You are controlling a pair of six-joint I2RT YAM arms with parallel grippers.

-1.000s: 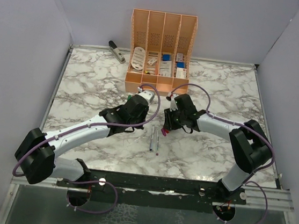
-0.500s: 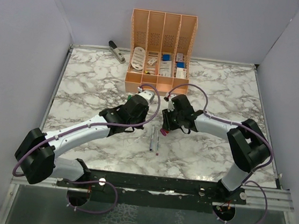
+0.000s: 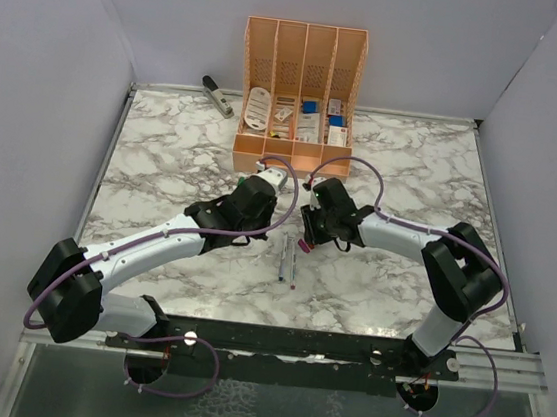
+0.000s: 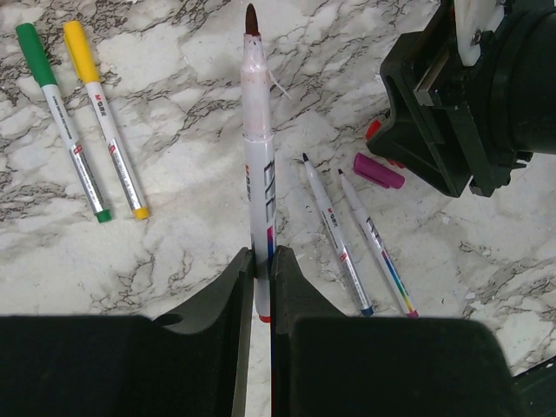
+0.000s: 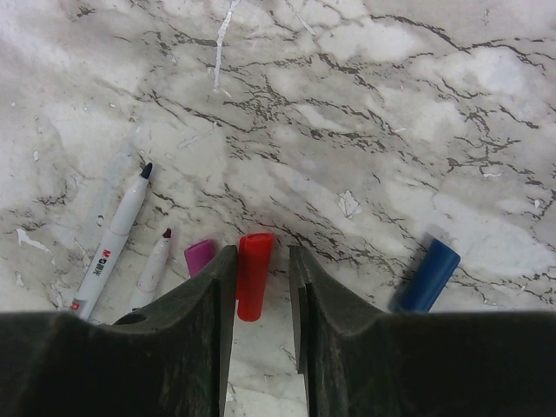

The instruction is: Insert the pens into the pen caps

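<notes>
Pen (image 4: pixel 258 174) w/ dark-red tip was clamped tip-out in left end effector (image 4: pixel 261 261), prob. ready for capping, while right end effector (image 5: pixel 261 256), jaws apart, straddled red cap (image 5: pixel 254 276) on counter (image 5: pixel 391 130).

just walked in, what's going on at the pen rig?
The left gripper is shut on an uncapped red-tipped pen. The right gripper has open jaws straddling the red cap, which lies on the marble table and is not gripped yet. A green-capped pen and a yellow-capped pen lie finished. Two uncapped pens, a purple cap and a blue cap lie loose.
</notes>
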